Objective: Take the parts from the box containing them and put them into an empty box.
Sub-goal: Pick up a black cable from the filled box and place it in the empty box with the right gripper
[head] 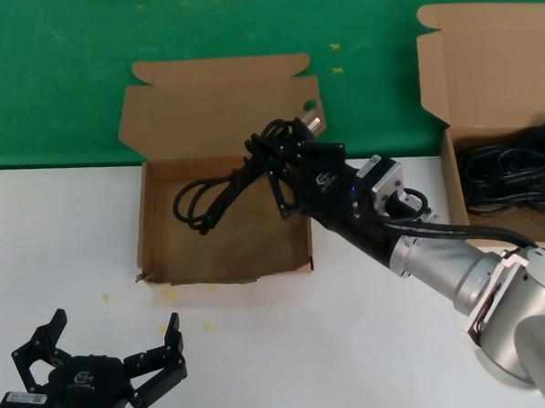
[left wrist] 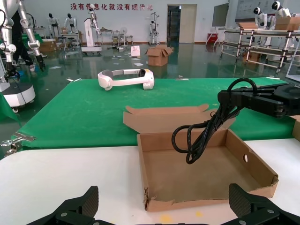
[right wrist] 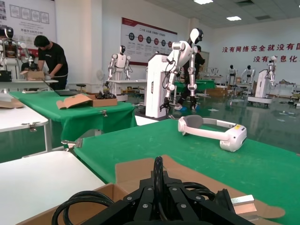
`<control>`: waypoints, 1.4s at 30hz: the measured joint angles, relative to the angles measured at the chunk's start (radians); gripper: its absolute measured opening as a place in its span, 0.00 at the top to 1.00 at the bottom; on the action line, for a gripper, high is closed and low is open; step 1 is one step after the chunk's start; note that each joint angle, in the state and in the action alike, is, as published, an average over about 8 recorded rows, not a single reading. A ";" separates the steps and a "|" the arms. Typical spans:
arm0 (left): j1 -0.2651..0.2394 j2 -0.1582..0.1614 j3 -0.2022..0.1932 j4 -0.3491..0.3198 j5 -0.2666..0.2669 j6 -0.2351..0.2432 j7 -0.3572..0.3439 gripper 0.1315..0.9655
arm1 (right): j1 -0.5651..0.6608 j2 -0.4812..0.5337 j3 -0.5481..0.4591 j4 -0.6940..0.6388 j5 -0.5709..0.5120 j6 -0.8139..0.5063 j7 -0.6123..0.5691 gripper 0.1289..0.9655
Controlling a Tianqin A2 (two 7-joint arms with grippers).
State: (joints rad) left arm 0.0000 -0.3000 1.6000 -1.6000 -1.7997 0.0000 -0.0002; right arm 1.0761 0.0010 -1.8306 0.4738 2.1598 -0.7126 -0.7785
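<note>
Head view: right gripper (head: 284,153) clamped on a bundled black cable (head: 219,193), over the holed-lid box (head: 156,256).

Fingers closed on the bundle near its plug end; plug prongs (head: 311,123) stick up past the gripper, in front of the lid's round hole. Looped end hangs down toward the box's middle; left wrist view shows the loops (left wrist: 197,138) above the box floor, not clearly touching it. The holed-lid box sits at table centre, lid folded back onto the green mat (head: 56,78), front edge a bit torn. Remaining cables (head: 513,173) lie in the plain-lid box (head: 449,76) at far right, well apart from the first box. Left gripper (head: 111,359) parked low at the near left over the white table (head: 54,225), fingers spread, holding nothing. Right wrist view: a white headset (right wrist: 213,131) lies on the mat beyond the box.
</note>
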 joint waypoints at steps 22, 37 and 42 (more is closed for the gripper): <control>0.000 0.000 0.000 0.000 0.000 0.000 0.000 0.00 | -0.031 0.002 -0.028 0.043 -0.055 -0.047 0.085 0.93; 0.000 0.000 0.000 0.000 0.000 0.000 0.000 0.00 | -0.069 0.018 0.023 0.114 -0.122 -0.034 0.140 0.73; 0.000 0.000 0.000 0.000 0.000 0.000 0.000 0.00 | -0.074 0.020 0.028 0.123 -0.127 -0.030 0.146 0.59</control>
State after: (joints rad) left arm 0.0000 -0.3000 1.6000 -1.6000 -1.7997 0.0000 -0.0002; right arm 1.0021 0.0205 -1.8023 0.5972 2.0332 -0.7423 -0.6329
